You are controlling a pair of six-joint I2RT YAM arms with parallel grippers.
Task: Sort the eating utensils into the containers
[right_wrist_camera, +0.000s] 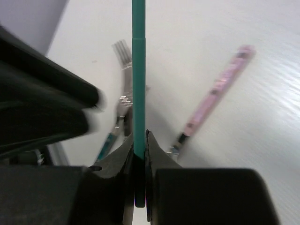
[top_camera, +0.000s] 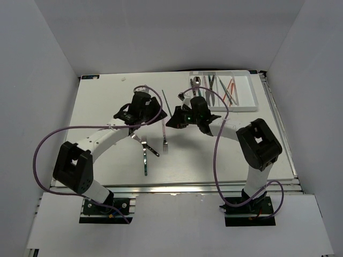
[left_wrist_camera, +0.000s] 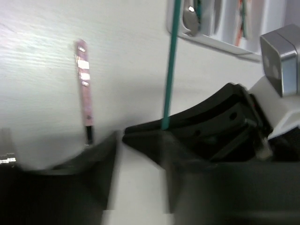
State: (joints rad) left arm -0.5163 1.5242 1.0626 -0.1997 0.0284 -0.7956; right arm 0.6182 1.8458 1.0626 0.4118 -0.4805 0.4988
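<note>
Teal and very slim, the utensil that matters now is clamped at its near end between the closed fingers of the right hand. Its handle runs straight away from that hand, and I cannot tell which head it carries. Seen from above, its long axis goes from near to far across the middle of the worktop, leaning a little to the left at the far end. The left hand is just beside it on the left. In its own camera the fingers are blurred but look parted, with bare worktop between them, so I judge that it does not grip the utensil. The white tray lies at the far right corner of the worktop, so from the right hand it is farther away and to the right, and the right arm is clearly the nearer one. The utensils in the tray lie mostly near-to-far too. In my judgement the coming move is therefore mainly a carry toward that corner, with a small turn to bring the handle along one compartment. A pink-handled fork and other forks lie toward the near edge.
</note>
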